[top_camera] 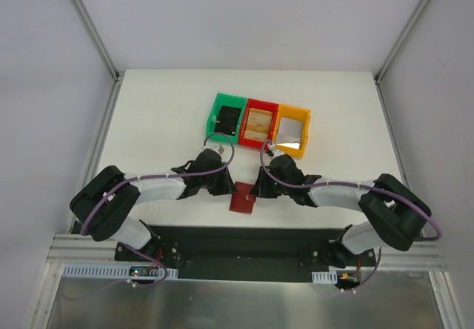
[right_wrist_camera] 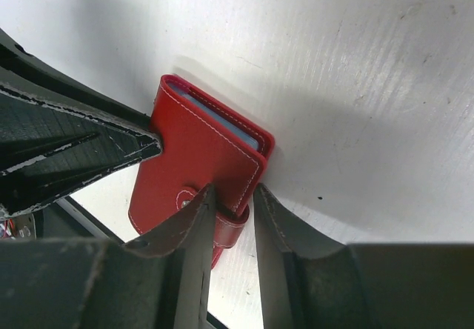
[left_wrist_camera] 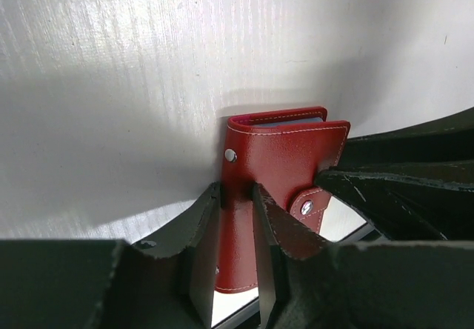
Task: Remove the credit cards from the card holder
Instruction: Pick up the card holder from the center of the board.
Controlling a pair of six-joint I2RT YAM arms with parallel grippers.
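top: overhead, far, facing table | wrists: close, facing down | shared: card holder

Small dark red folding card holder just below centre of frame, left gripper and right gripper at its upper corners.

Bright, even overhead light fills the top view. The flat white surface is nearly washed out, with soft shadows under both arms. A glaring patch burns inside the yellow plastic bin. In both wrist views a broad, soft-edged shadow crosses the surface, while the small dark red folding card holder is sharp enough to show its stitching. The black left end effector and black right end effector look dark and slightly soft near the bottom edges.
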